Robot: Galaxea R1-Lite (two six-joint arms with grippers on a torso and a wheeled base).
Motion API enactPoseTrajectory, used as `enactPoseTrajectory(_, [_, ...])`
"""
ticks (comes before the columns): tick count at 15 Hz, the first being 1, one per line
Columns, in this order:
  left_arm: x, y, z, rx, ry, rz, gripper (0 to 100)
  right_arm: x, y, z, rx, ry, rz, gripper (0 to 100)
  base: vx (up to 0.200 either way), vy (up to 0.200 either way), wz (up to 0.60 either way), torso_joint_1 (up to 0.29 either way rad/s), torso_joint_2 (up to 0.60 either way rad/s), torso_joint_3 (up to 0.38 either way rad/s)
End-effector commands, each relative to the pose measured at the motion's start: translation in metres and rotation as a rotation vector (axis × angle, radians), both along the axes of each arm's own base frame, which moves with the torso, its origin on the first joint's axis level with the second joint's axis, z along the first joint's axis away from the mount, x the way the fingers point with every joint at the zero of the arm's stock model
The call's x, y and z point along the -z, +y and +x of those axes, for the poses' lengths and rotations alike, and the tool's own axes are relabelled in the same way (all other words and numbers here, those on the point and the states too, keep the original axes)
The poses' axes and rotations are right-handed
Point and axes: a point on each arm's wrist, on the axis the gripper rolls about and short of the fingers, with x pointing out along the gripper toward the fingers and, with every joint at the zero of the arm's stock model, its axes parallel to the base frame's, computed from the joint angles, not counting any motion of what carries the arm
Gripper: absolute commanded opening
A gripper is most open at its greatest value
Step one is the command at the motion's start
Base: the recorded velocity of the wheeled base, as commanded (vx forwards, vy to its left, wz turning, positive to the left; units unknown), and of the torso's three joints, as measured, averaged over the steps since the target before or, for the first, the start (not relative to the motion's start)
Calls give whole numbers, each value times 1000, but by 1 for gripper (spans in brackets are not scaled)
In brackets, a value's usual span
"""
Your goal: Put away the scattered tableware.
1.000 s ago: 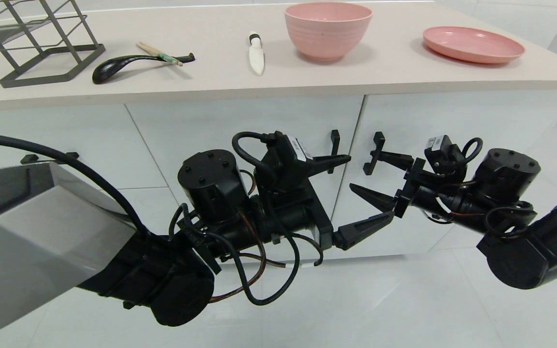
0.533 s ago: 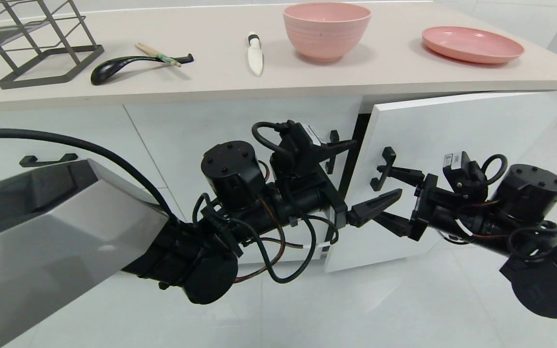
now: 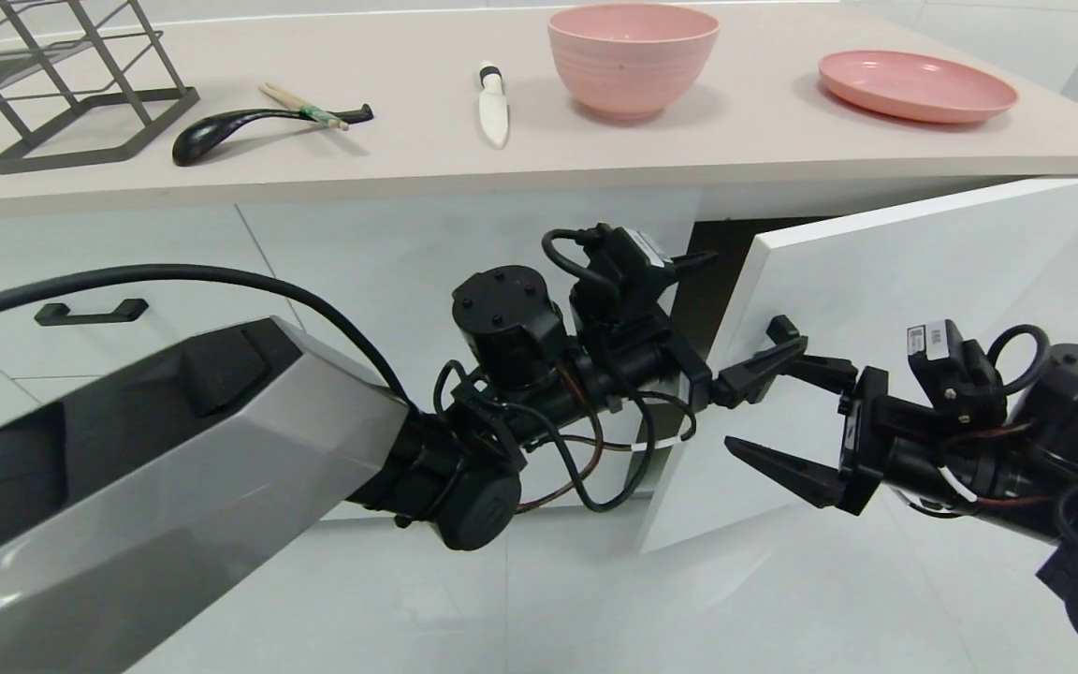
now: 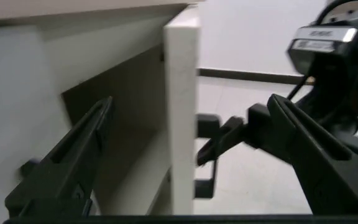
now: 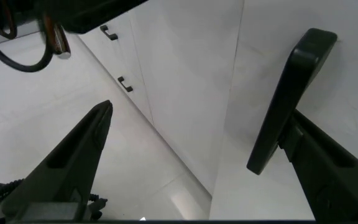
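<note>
Tableware's all up on the counter [image 3: 408,154] rn: pink bowl [image 3: 633,56] toward the back, pink plate [image 3: 916,86] well off to its right, white knife [image 3: 493,103] just left of the bowl. The black spoon [image 3: 221,126] is further left w/ chopsticks [image 3: 300,105] lying across its handle. There's a wire rack [image 3: 62,84] at the far left end.

Under the counter the cabinet door [image 3: 923,253] is swung partway open. Left end effector [image 4: 191,106] has its fingers spread apart, w/ the door's free edge sitting between them. Right end effector [image 5: 201,115] is spread wide too, at the door front, one finger right behind the black door handle [image 5: 291,99]. Can't tell if it's touching tbh.
</note>
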Motion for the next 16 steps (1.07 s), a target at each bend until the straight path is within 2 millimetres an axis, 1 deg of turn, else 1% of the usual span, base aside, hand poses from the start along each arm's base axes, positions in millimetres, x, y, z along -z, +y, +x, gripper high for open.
enactPoseTrajectory(1, [4,-15,-3,41,-9,-9,100,-2,-3,0,10,-17,1,100,0,0,0,0,0,0])
enactPoseTrajectory(5, [3,-25,-16,92,-19,-13,100,6,-8,8,37,9,-8,100,0,0,0,0,0,0])
enactPoseTrajectory(7, [2,-27,-17,93,-5,-15,100,12,-16,17,74,22,-11,100,0,0,0,0,0,0])
enactPoseTrajectory(10, [1,-26,-16,97,12,-17,100,11,-30,23,122,6,-15,100,0,0,0,0,0,0])
enactPoseTrajectory(11, [1,-26,-16,97,13,-16,100,11,-31,23,129,5,-16,100,0,0,0,0,0,0])
enactPoseTrajectory(13, [5,-26,-16,97,22,-5,100,10,-44,25,173,1,-16,100,0,0,0,0,0,0])
enactPoseTrajectory(15, [5,-26,-17,97,24,-6,100,5,-54,21,196,-18,-15,100,0,0,0,0,0,0])
enactPoseTrajectory(16, [9,-26,-19,99,33,3,100,0,-59,17,207,-35,-13,100,0,0,0,0,0,0])
